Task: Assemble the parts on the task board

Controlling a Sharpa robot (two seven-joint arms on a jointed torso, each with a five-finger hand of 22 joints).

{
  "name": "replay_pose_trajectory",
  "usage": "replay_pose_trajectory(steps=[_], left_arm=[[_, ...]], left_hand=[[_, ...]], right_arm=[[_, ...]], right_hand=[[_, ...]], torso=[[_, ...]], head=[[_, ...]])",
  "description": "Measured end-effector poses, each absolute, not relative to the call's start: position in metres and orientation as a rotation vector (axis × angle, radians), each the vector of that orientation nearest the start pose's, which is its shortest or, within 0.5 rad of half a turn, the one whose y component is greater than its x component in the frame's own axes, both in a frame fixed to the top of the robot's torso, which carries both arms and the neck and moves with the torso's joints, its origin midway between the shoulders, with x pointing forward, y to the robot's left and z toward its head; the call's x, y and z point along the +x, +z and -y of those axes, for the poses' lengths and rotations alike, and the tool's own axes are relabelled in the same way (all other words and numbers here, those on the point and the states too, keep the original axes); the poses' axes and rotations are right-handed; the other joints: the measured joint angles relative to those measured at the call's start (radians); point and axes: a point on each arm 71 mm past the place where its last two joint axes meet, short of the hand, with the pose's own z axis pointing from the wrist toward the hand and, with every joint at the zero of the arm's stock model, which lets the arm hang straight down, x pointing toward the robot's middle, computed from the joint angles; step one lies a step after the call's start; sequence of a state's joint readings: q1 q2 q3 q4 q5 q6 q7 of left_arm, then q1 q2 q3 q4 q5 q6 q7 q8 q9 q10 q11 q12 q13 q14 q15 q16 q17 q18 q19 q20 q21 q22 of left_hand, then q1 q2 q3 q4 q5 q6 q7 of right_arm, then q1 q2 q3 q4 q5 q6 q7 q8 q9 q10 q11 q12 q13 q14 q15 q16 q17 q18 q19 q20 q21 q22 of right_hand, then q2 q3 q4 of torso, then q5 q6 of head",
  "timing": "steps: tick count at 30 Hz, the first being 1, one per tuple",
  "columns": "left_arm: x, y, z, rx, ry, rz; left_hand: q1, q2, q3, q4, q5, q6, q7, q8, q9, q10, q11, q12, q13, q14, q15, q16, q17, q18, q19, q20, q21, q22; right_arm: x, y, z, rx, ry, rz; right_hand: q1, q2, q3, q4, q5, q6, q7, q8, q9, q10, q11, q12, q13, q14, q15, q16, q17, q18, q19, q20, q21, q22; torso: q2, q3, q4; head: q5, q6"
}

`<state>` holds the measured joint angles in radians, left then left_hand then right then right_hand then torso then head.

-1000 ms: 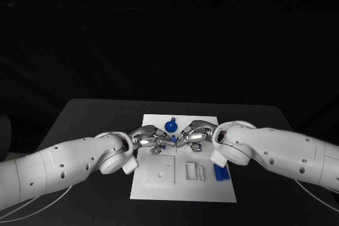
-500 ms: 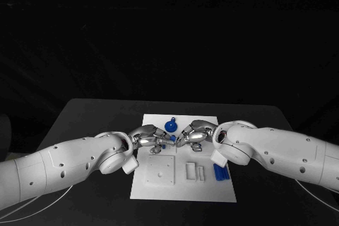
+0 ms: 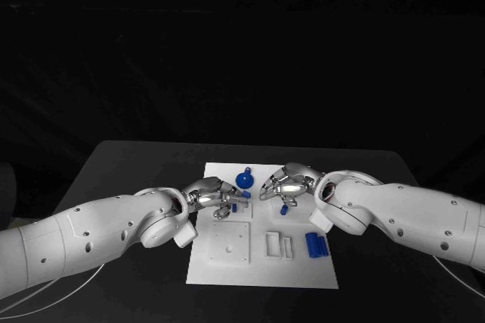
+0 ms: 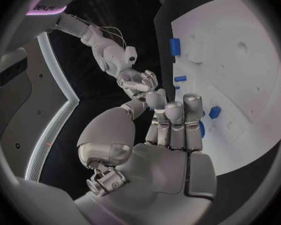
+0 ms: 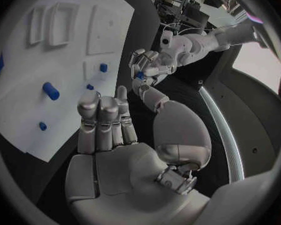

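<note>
Surface: a black table [image 3: 132,169] carried everything; its top was dark and matte, and its far edge ran straight across the head view.
Directly on it: the white task board [image 3: 265,277], a flat rectangular plate, lay at the middle of the table, its long sides running away from the robot.
Board position: its far edge sat near the table's far edge, with bare black table showing on both sides.
Other views: the board's white face [image 4: 253,70] showed past the left wrist, and its pale surface [image 5: 28,90] also appeared in the right wrist view against the dark table.
</note>
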<state>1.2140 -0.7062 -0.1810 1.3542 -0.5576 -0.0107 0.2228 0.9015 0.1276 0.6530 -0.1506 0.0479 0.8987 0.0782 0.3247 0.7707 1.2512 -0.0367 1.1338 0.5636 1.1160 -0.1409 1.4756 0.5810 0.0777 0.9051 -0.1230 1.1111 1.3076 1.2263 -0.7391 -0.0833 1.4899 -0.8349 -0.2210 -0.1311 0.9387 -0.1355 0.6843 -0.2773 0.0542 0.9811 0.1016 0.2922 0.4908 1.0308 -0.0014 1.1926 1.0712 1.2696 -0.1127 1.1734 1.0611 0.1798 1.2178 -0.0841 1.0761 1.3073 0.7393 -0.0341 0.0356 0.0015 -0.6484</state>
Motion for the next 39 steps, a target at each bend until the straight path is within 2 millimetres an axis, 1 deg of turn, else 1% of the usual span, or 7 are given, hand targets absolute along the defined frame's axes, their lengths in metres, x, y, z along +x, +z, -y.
replay_pose_trajectory(steps=[5,8,10,13,19,28,39], left_arm=[[0.486,-0.242,-0.168,-0.474,-1.386,-2.013],[0.486,-0.242,-0.169,-0.488,-1.398,-2.014],[0.486,-0.242,-0.169,-0.493,-1.406,-2.016],[0.486,-0.242,-0.169,-0.500,-1.418,-2.019],[0.485,-0.242,-0.168,-0.506,-1.435,-2.027],[0.482,-0.242,-0.165,-0.499,-1.464,-2.047],[0.481,-0.242,-0.164,-0.495,-1.478,-2.060]], left_hand=[[-0.031,0.031,0.001,-0.043,0.008,0.006,0.005,0.000,-0.001,-0.001,-0.001,0.000,-0.004,-0.002,-0.001,0.000,-0.001,0.000,-0.007,0.000,0.000,0.000],[-0.056,0.051,0.005,-0.069,0.046,0.007,0.007,-0.004,-0.002,-0.004,-0.004,0.000,-0.008,-0.003,0.000,0.000,-0.003,0.000,-0.008,0.001,0.004,0.000],[-0.093,0.058,0.009,-0.089,0.086,0.007,0.007,-0.002,-0.002,-0.004,-0.004,0.000,-0.009,-0.003,0.000,0.000,-0.004,0.000,-0.008,0.001,0.004,0.000],[-0.135,0.069,0.019,-0.112,0.108,0.007,0.007,0.004,-0.002,-0.006,-0.006,0.000,-0.012,-0.003,0.000,0.000,-0.006,0.000,-0.008,0.001,0.004,0.000],[-0.151,0.076,0.028,-0.122,0.121,0.007,0.007,0.004,0.000,-0.008,-0.008,0.000,-0.015,-0.003,0.000,0.000,-0.008,0.000,-0.008,0.001,0.004,0.000],[-0.177,0.081,0.029,-0.125,0.127,0.007,0.007,0.004,0.006,-0.008,-0.008,0.000,-0.017,-0.003,0.000,0.000,-0.011,0.000,-0.008,0.001,0.004,0.000],[-0.230,0.092,0.029,-0.121,0.127,0.009,0.009,0.017,0.025,-0.011,-0.011,0.000,-0.021,-0.001,-0.002,0.004,-0.013,0.000,-0.008,0.001,0.004,0.000]], right_arm=[[0.489,-0.196,0.161,0.267,1.000,-1.841],[0.489,-0.191,0.160,0.186,1.016,-1.779],[0.488,-0.189,0.159,0.139,1.022,-1.751],[0.486,-0.187,0.156,0.057,1.024,-1.714],[0.481,-0.185,0.147,-0.108,1.007,-1.648],[0.478,-0.182,0.139,-0.241,0.971,-1.585],[0.475,-0.181,0.133,-0.287,0.966,-1.564]], right_hand=[[0.050,-0.013,0.002,-0.007,0.000,-0.021,0.004,-0.012,-0.002,-0.015,0.014,-0.004,0.003,-0.012,0.015,0.000,0.000,0.000,-0.012,-0.005,-0.011,0.000],[0.098,-0.022,0.006,-0.011,0.000,-0.030,0.009,-0.019,-0.003,-0.027,0.023,-0.004,0.004,-0.021,0.024,-0.009,0.000,-0.001,-0.022,-0.004,-0.018,0.001],[0.120,-0.025,0.009,-0.014,0.000,-0.041,0.009,-0.024,-0.005,-0.034,0.027,-0.004,0.004,-0.024,0.027,-0.010,0.000,-0.002,-0.029,-0.003,-0.019,0.001],[0.150,-0.028,0.013,-0.012,0.000,-0.053,0.014,-0.029,-0.009,-0.042,0.034,-0.004,0.005,-0.031,0.033,-0.011,0.000,-0.002,-0.039,0.007,-0.019,0.001],[0.195,-0.039,0.038,-0.007,0.000,-0.107,0.011,-0.044,-0.017,-0.061,0.017,-0.004,0.007,-0.051,0.023,-0.011,0.000,-0.002,-0.053,0.017,-0.023,0.001],[0.203,-0.048,0.056,-0.003,0.000,-0.136,0.000,-0.049,-0.021,-0.062,0.001,-0.004,0.005,-0.053,0.009,-0.014,0.000,-0.002,-0.055,0.019,-0.023,0.001],[0.207,-0.051,0.058,0.000,0.000,-0.145,-0.001,-0.049,-0.020,-0.062,0.001,-0.004,0.004,-0.050,0.006,-0.014,0.000,-0.001,-0.055,0.020,-0.023,0.000]], torso=[[0.000,0.0007,0.0000],[0.000,0.0011,-0.0001],[0.000,0.0012,-0.0001],[0.000,0.0012,-0.0001],[0.000,0.0006,-0.0007],[0.000,-0.0002,0.0000],[0.000,-0.0006,0.0004]], head=[[0.001,0.000],[0.001,0.000],[0.000,0.000],[-0.001,0.000],[-0.002,0.002],[0.000,0.003],[0.000,0.001]])
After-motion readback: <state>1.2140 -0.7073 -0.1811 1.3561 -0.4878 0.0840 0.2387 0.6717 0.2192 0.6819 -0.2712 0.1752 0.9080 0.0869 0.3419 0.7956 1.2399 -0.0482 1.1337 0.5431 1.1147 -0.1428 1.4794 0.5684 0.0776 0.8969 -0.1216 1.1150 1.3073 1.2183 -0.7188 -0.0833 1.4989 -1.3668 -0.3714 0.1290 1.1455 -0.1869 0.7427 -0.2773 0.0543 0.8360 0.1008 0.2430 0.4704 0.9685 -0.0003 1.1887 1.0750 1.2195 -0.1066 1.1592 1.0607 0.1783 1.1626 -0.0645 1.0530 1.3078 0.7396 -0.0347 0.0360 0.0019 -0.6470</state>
